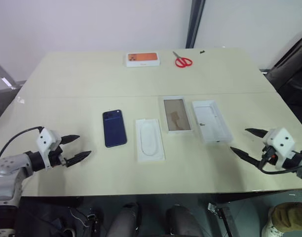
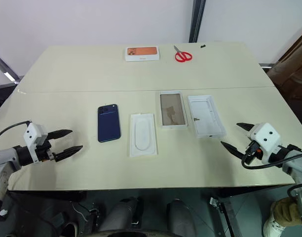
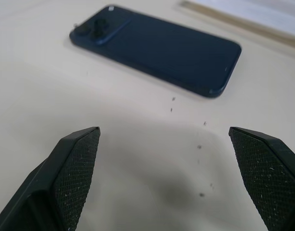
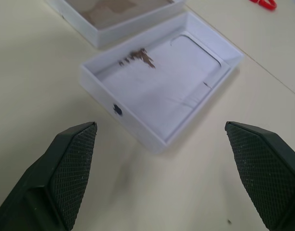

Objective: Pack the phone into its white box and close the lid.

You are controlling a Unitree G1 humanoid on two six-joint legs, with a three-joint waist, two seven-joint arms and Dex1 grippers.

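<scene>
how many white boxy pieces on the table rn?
4. Insert right of the phone; white box next; lid, upside down, rightmost; orange-topped box at the far edge, left of the scissors.

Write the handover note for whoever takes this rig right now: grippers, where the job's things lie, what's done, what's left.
Left gripper: open, empty, hovering near the table's left front, aimed at the phone.
Right gripper: open, empty, near the right front, facing the lid.
The phone lies flat, back up, left of centre.
The flat white insert lies between the phone and the white box.
The white box sits open with nothing in it.
The lid lies inside-up just right of the box.
Orange-topped box and scissors sit at the far edge.
Done: nothing yet.
Left: phone into box, lid on.
</scene>
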